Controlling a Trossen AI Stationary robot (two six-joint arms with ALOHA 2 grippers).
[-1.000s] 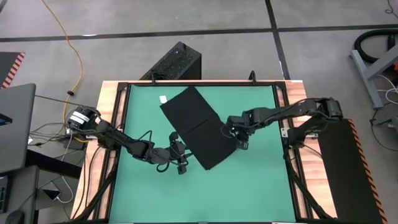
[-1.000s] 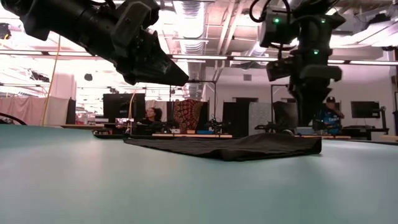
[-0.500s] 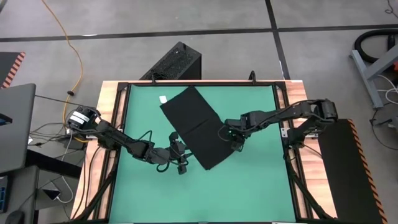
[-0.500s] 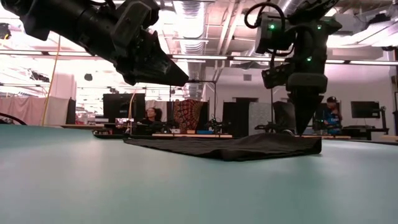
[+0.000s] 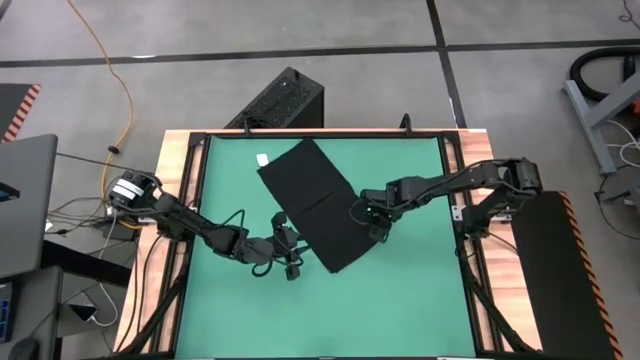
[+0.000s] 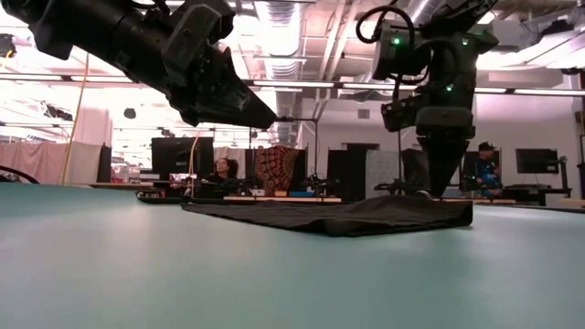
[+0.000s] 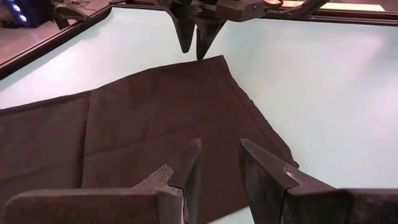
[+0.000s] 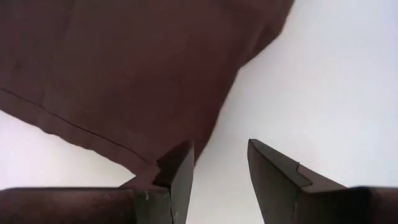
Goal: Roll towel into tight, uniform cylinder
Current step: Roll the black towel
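Observation:
The black towel [image 5: 315, 200] lies flat and slanted on the green mat [image 5: 400, 300], with a small white tag [image 5: 262, 158] at its far-left corner. A fold seam crosses its middle. My left gripper [image 5: 295, 255] hovers open over the mat at the towel's near-left edge, its fingers [image 7: 186, 165] aimed nearly level across the cloth [image 7: 155, 118]. My right gripper [image 5: 370, 228] points down, open, just above the towel's right edge [image 8: 205, 134]. In the low view its tips [image 6: 445, 187] stand slightly above the cloth's raised right end [image 6: 439, 212].
A black ribbed box [image 5: 280, 100] stands beyond the table's far edge. A dark frame [image 5: 200, 150] borders the mat. Open mat lies toward the near edge [image 5: 330, 320]. People sit in the room behind [image 6: 483, 169].
My right gripper has moved a little toward the table's left, over the towel's right edge. It has sunk slightly and rolled about its own axis, still pointing down. The towel has not moved.

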